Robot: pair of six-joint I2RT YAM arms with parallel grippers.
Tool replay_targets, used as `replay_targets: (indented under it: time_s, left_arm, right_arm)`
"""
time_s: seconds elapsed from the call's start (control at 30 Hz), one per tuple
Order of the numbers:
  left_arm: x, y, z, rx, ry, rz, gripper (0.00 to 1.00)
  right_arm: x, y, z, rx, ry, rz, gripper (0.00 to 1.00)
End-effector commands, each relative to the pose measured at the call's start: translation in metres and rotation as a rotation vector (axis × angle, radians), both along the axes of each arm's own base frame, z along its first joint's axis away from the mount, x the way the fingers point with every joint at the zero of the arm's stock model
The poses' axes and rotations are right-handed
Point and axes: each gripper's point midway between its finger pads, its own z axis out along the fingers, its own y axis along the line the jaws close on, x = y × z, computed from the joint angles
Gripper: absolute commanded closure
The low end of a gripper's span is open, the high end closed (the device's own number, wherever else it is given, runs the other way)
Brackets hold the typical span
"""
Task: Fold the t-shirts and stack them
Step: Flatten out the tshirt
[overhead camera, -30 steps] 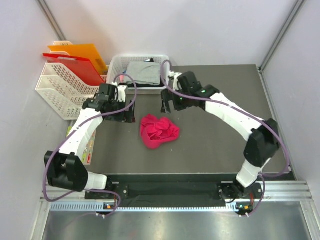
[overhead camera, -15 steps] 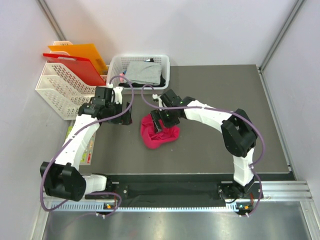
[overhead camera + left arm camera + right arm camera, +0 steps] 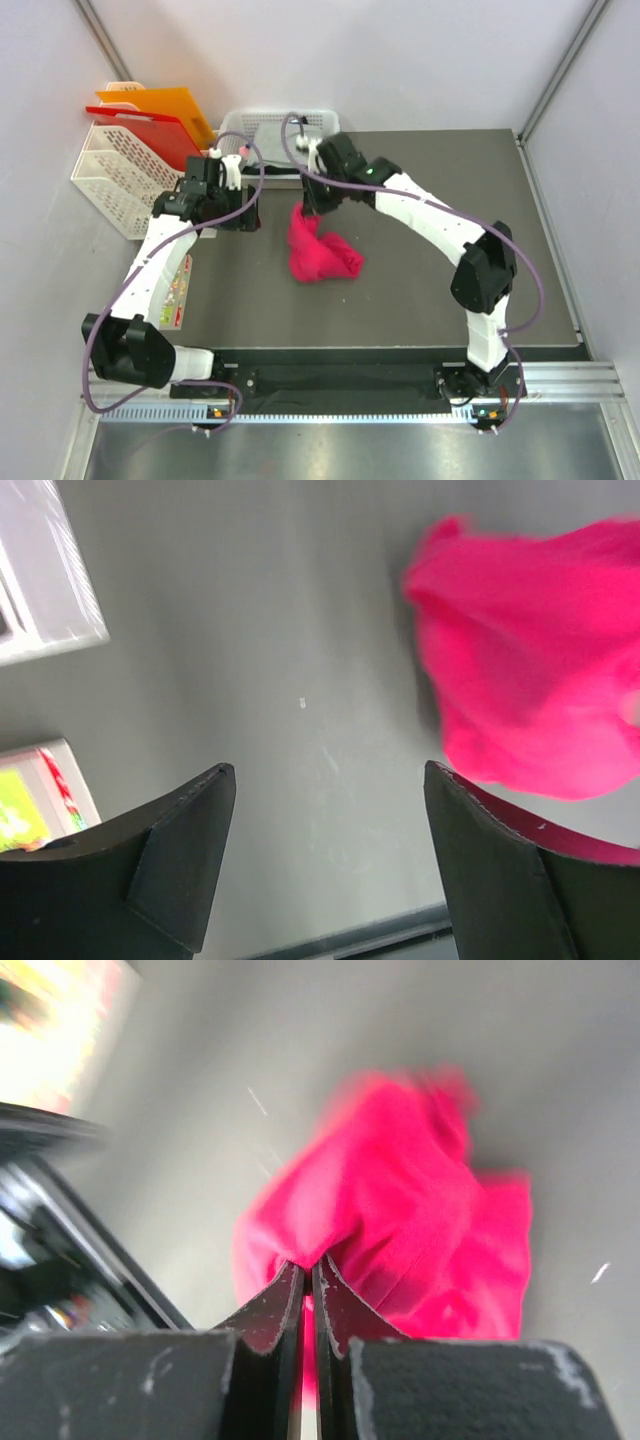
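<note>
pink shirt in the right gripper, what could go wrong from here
1. The right gripper is shut on a thin pinch of the pink t-shirt, so the cloth might slip out.
2. The shirt hangs bunched from one point, its lower part on the table. The left gripper is open and holds nothing, so it may not spread flat.
3. The right arm's cable loops over the white basket and could snag.

Left wrist view: bright pink-red cloth t-shirt (image 3: 530, 670) is blurred and cut off at the right picture edge. Right wrist view: its outline is again blurred, and the pinched fold is hidden between the pressed-together jaws of the right gripper (image 3: 308, 1268). White plastic mesh basket (image 3: 250, 122) at the tabletop's far edge: right half is covered by the right arm (image 3: 420, 205), and the grey cloth (image 3: 268, 138) inside is only partly seen. Yellow-green printed sheet (image 3: 22, 815): cropped, print unreadable.
</note>
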Motion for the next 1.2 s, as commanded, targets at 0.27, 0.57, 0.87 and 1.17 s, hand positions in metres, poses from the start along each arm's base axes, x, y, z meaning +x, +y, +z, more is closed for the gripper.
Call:
replay_targets:
  time_s: [0.27,0.57,0.87,1.17]
  left_arm:
    - [0.052,-0.004,0.051,-0.048,-0.188,0.036,0.13]
    - [0.062,-0.014,0.054,-0.096,-0.182,0.016,0.13]
    - [0.066,-0.028,0.058,-0.148,-0.172,-0.030,0.14]
    - [0.090,-0.069,0.027,-0.119,-0.163,-0.121,0.14]
  right_arm:
    - [-0.031,-0.068,0.238,0.242,-0.397,-0.109,1.00]
    - [-0.091,-0.154,0.080,-0.096,-0.082,-0.262,1.00]
    - [-0.145,-0.175,0.029,-0.231,0.164,-0.185,0.59]
    - [-0.113,-0.187,0.051,-0.302,0.102,-0.346,0.19]
